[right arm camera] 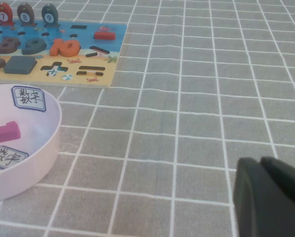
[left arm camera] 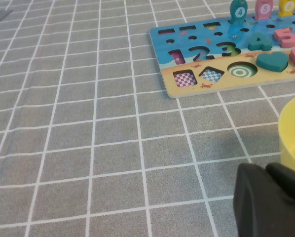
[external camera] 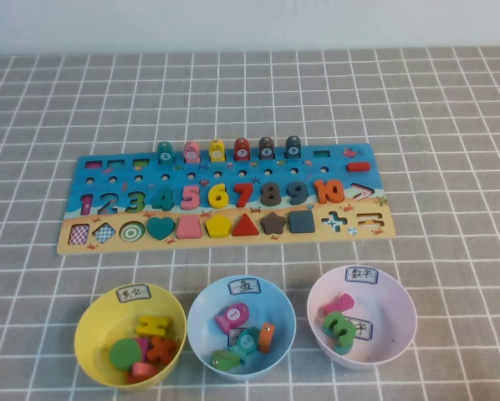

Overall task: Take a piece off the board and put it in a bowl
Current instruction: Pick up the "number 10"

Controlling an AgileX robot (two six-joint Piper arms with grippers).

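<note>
The board [external camera: 225,200] lies across the middle of the grey checked cloth [external camera: 451,125]. At six o'clock from it stand three bowls in a row, the pale pink bowl [external camera: 363,316] at five o'clock. The orange piece [external camera: 329,190] sits in the numeral row, at three o'clock from the grey 9. The left gripper [left arm camera: 271,202] hangs beside the yellow bowl [left arm camera: 293,131], the right gripper [right arm camera: 271,197] near the pink bowl; both pincers are shut.
</note>
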